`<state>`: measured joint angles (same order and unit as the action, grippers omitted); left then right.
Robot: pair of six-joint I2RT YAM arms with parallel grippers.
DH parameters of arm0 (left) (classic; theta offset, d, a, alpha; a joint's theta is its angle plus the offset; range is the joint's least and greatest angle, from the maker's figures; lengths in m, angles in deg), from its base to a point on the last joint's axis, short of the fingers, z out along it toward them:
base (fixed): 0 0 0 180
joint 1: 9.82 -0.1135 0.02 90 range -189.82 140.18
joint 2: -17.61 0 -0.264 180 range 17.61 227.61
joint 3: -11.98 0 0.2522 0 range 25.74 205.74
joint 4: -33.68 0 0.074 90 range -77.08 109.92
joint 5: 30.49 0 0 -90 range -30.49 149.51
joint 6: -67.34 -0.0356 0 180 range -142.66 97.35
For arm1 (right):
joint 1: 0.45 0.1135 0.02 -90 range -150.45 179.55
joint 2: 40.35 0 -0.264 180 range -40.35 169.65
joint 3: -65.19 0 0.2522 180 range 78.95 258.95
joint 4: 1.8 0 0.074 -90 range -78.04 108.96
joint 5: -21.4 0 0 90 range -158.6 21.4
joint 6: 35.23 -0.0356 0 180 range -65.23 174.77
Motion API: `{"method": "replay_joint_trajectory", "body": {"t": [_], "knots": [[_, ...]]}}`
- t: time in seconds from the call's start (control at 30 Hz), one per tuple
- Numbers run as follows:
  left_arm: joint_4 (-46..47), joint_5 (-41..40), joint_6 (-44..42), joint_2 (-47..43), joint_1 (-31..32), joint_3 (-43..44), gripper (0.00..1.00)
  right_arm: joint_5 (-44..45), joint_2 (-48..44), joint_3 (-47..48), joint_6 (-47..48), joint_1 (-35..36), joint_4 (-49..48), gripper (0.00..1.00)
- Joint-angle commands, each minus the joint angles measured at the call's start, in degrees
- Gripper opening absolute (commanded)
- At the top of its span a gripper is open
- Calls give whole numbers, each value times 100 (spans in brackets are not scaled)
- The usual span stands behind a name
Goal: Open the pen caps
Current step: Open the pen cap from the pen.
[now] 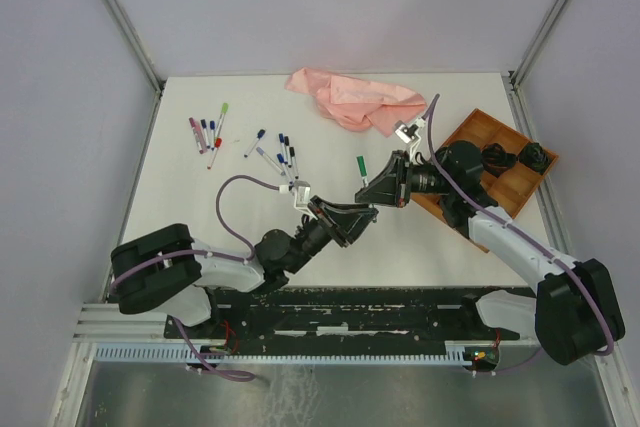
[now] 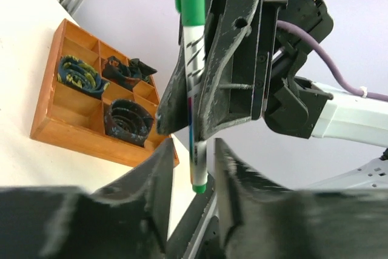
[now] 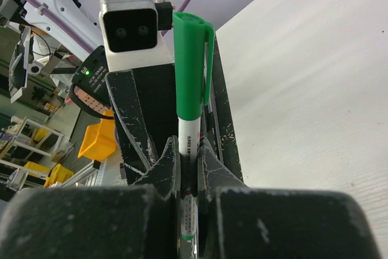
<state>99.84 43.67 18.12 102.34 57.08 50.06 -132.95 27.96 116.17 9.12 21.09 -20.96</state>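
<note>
Okay, both arms are up over the middle of the table and I'm looking at one green pen held roughly level between them. My right claw is pinched tight on its white barrel, no gap on either side, so that one has a firm hold. The green cap sits on one end of the pen, clip and all, fully seated as far as I can see, so it is not off yet. From the other wrist I see my left claw only partly parted, jaws either side of the pen's green tail end with daylight on both sides, gripping nothing. On progress, I'd call this early. The other pens lie in two loose groups, one at the far left, the other close beside my left arm, and their coloured ends, like the lime cap, look as if they are on the barrels, though they are too small to be sure. I see no loose cap anywhere. So the green one first, then all the rest.
</note>
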Motion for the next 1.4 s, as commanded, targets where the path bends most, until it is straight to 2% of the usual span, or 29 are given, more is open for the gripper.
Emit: {"method": "replay_joint_trajectory", "body": {"t": [0.0,0.17,0.23,0.37,0.47,0.57,0.7,0.93,1.03,1.37], "knots": [[336,-16,-2,-193,-10,-268,46,-35,-38,403,408,24,613,0],[218,110,-28,-630,-38,-620,66,14,35,745,1062,27,1759,0],[-285,200,105,-994,-136,-676,69,56,39,846,1335,19,2143,0],[-1677,825,703,-1668,-798,-451,69,118,40,939,1711,34,2588,0],[-1880,1252,1045,-2011,-1280,-413,70,264,40,1078,2188,70,3131,0],[-2612,1164,1233,-2305,-1522,-98,69,464,39,1216,2680,145,3724,0],[-4427,626,1170,-2402,-1530,798,69,655,51,1309,3022,246,4081,0],[-6118,-205,1544,-2063,-1431,1721,67,862,56,1383,3279,315,4324,0],[-6467,-376,1677,-1847,-1336,2031,65,896,51,1388,3314,323,4360,0],[-6434,-566,1739,-1482,-1082,2309,53,1003,60,1384,3391,359,4401,0]]}}
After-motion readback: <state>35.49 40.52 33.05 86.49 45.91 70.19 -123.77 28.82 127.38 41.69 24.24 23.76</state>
